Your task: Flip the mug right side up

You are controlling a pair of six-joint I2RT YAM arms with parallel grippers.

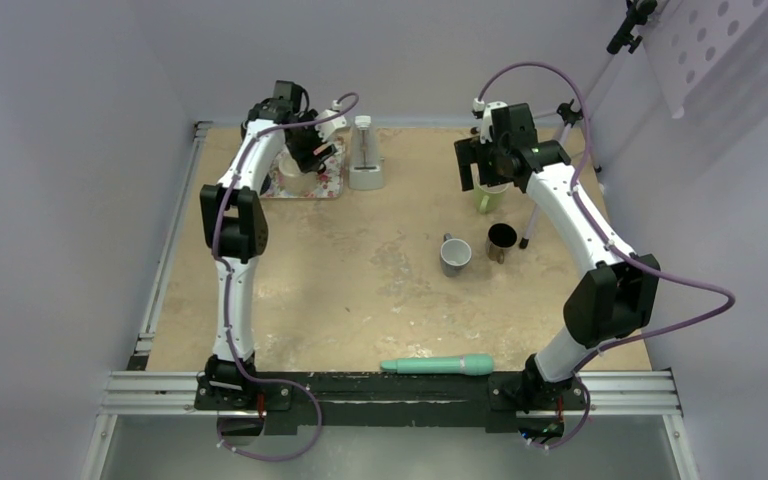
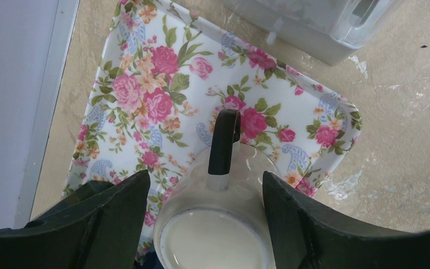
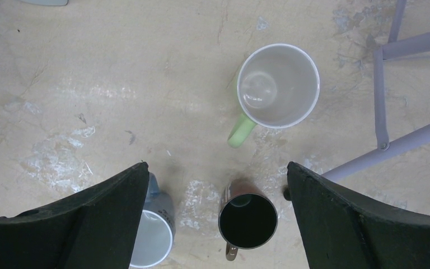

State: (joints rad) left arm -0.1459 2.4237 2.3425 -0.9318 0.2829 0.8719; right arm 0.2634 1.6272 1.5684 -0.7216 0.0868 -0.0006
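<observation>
Clearance on the left side is tight. The flowered tray (image 2: pixel 145 84) lies in the far left corner of the worktop (image 1: pixel 360 290), its long edge close to the metal side rail (image 1: pixel 168 250). A pale boxy device (image 2: pixel 313 22) stands just beyond its far right corner. The middle of the worktop, between my two arms, is bare board. A teal cylinder (image 1: pixel 438 365) lies along the near edge.

My left pincer (image 2: pixel 206 185) is open around the mug (image 2: pixel 213 235), which stands on the tray. One finger stands on each side of its wall, and the black handle (image 2: pixel 224 140) points away from the wrist, between the fingertips. A flat pale face with a raised rim is turned toward the wrist camera. It reads as the base, so the mouth appears to be down, but I cannot confirm this. The frame edge cuts off the near part of the mug, and in the overhead view my left arm hides most of it.

My right pincer (image 3: pixel 217 168) is released, jaws wide, and hangs above the worktop touching nothing. The purple legs of a stand (image 3: pixel 403 145) lie close to its right.

- Green-handled mug (image 3: pixel 279 84): mouth up, white inside, empty.
- Dark mug (image 3: pixel 248 221): mouth up, interior too dark to read.
- Grey mug (image 3: pixel 154 235): mouth up, partly hidden behind one finger.
</observation>
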